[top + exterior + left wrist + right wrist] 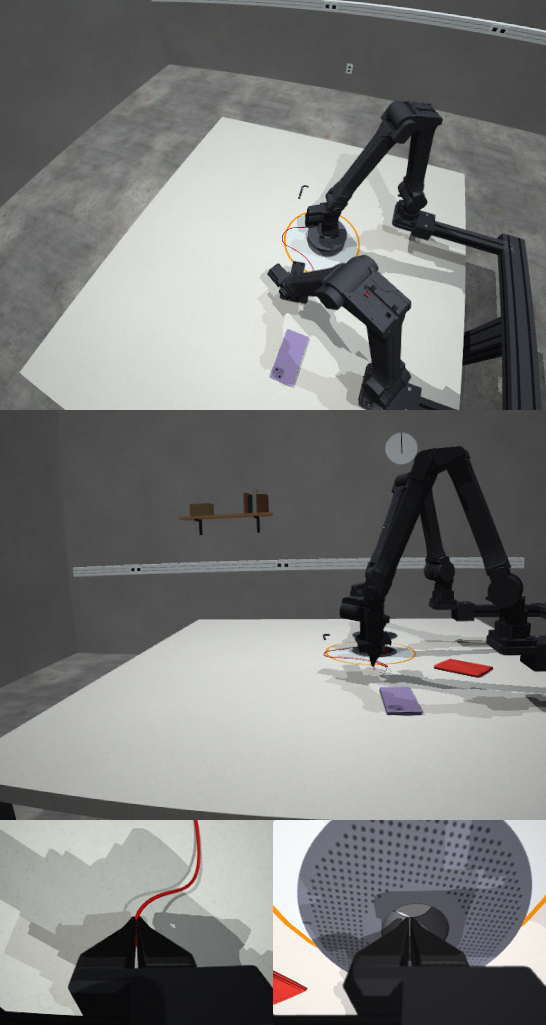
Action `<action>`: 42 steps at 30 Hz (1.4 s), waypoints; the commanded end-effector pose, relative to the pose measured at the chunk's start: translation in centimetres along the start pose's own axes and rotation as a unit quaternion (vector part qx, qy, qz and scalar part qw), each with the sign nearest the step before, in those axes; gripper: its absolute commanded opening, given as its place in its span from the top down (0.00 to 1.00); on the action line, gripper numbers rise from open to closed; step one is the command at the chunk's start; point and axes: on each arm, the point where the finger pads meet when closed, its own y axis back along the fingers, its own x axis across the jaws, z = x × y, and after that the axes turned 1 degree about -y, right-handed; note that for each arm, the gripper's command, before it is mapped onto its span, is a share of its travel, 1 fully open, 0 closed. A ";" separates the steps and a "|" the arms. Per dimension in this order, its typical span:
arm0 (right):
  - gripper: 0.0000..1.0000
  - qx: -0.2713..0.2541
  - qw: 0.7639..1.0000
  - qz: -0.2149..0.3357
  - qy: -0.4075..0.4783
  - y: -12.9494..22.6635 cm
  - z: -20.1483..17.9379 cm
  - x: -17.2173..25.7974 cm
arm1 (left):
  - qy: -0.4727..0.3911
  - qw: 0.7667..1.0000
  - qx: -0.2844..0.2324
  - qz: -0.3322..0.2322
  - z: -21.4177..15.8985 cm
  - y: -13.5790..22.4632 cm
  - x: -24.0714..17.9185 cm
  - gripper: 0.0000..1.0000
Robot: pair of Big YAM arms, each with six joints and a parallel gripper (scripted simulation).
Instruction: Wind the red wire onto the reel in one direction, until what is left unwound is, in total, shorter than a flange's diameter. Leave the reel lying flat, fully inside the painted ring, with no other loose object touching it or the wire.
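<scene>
On the white tabletop, my flat purple rectangular phone lies nearer than the flat red rectangular object.

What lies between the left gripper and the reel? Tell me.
The red wire, running from the left gripper in a loose bend across the ring toward the reel; the top view shows it.
</scene>
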 end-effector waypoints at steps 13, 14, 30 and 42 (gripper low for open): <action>0.58 -0.008 0.993 0.011 0.115 0.7 1.7 0.2 | -0.008 1.000 -0.007 -0.002 -0.6 -1.0 -0.1 1.00; 0.55 -0.008 0.993 0.011 0.115 0.7 1.7 0.2 | -0.008 1.000 -0.007 -0.002 -0.7 -1.1 -0.1 1.00; 0.48 -0.008 0.993 0.011 0.115 -0.3 4.6 -0.1 | -0.008 1.000 -0.008 -0.002 -0.8 -1.1 -0.2 1.00; 0.48 -0.008 0.995 0.011 0.097 -0.8 4.5 -0.2 | 0.033 0.999 -0.030 0.006 -0.9 -1.1 -0.2 1.00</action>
